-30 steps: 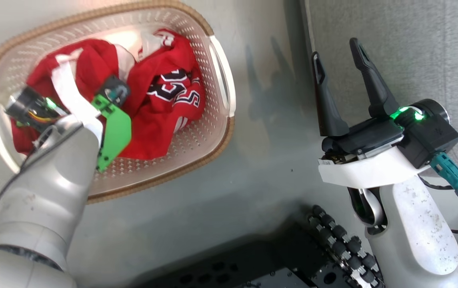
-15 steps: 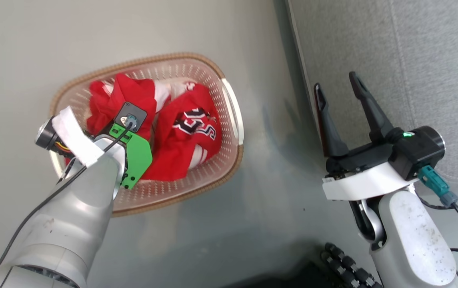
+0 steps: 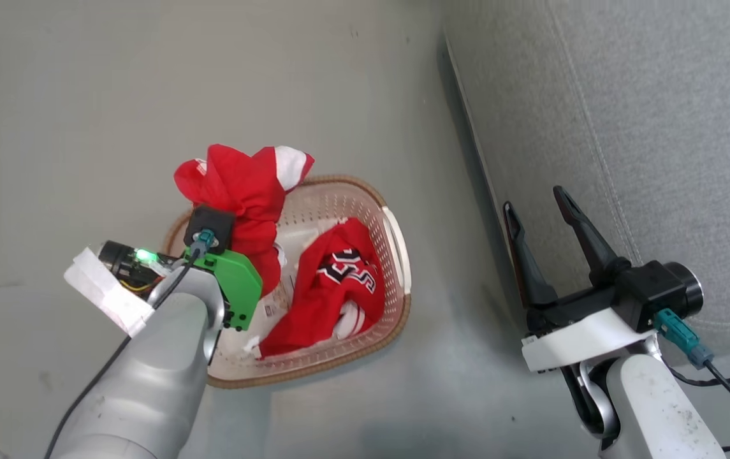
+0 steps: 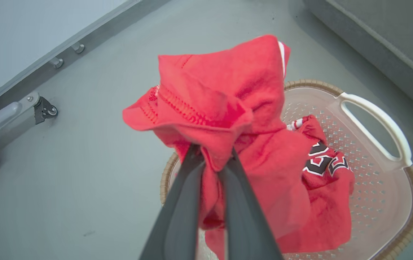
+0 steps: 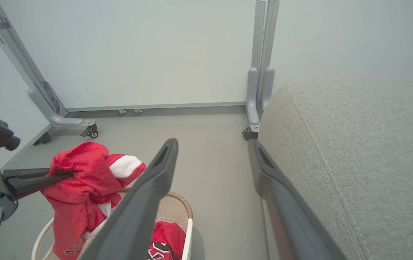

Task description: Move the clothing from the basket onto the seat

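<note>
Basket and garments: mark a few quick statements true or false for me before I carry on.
1. The left gripper is shut on a red garment, lifted above the basket. True.
2. The lettered garment lies on the seat. False: it lies in the basket.
3. The right gripper is open and holds nothing. True.
4. The basket stands on the seat. False: it stands on the floor beside the seat.

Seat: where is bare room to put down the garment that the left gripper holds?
The seat is bare over its visible top, right of the open right gripper. The floor strip between basket and seat is free. Crowded: the basket, with the lettered garment.
</note>
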Motion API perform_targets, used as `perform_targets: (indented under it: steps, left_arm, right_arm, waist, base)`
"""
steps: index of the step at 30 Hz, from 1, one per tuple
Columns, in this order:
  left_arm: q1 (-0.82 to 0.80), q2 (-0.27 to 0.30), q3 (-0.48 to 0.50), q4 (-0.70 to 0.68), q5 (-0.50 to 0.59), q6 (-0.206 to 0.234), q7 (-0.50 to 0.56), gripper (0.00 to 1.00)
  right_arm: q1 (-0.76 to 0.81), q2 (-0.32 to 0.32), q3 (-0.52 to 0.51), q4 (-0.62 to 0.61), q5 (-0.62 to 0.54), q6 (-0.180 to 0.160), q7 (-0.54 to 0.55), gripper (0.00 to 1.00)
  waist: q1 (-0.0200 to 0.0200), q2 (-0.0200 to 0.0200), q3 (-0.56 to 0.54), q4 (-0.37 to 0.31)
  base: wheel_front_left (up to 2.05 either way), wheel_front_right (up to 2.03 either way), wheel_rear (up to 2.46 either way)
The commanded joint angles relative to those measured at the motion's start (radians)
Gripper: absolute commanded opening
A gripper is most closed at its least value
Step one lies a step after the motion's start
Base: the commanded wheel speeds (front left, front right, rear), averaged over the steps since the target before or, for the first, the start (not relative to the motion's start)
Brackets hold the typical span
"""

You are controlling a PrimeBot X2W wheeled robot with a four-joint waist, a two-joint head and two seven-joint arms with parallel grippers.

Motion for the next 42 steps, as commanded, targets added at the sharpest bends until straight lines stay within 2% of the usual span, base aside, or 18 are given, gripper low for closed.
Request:
perform_targets:
  steps: [1, 13, 22, 28, 34, 42]
  left_arm:
    - [0.034, -0.004, 0.008, -0.026, -0.014, -0.002, -0.009, 0.0]
    - [0.242, -0.008, 0.108, -0.503, -0.046, 0.029, -0.011, 0.0]
    - [0.386, -0.001, 0.203, -0.815, -0.005, 0.011, -0.011, 0.0]
    - [0.448, -0.003, 0.274, -0.964, 0.018, 0.013, -0.009, 0.0]
    - [0.485, -0.006, 0.323, -1.052, 0.031, 0.005, -0.009, 0.0]
    - [0.499, -0.01, 0.291, -1.122, 0.029, -0.045, -0.01, 0.0]
  right_arm:
    - [0.023, -0.006, 0.002, 0.0, 0.002, -0.001, -0.003, 1.0]
    - [0.112, -0.015, 0.013, -0.007, -0.004, -0.001, -0.003, 1.0]
    - [0.157, -0.022, 0.029, -0.001, -0.001, -0.001, -0.003, 1.0]
    - [0.183, -0.015, 0.03, -0.011, 0.0, -0.001, -0.003, 1.0]
    - [0.197, -0.013, 0.034, -0.018, 0.001, -0.001, -0.003, 1.0]
    - [0.204, -0.014, 0.032, -0.034, 0.003, -0.001, -0.003, 1.0]
  waist:
    - [0.0001, -0.0001, -0.144, 0.063]
    - [0.0001, -0.0001, -0.28, 0.102]
    - [0.0001, -0.0001, -0.376, 0.086]
    - [0.0001, -0.0001, -0.411, 0.067]
    - [0.0001, -0.0001, -0.431, 0.053]
    - [0.0001, -0.0001, -0.44, 0.042]
  base:
    - [0.0, 0.0, 0.0]
    - [0.0, 0.0, 0.0]
    - [0.0, 0.0, 0.0]
    - [0.0, 0.0, 0.0]
    - [0.0, 0.0, 0.0]
    - [0.0, 0.0, 0.0]
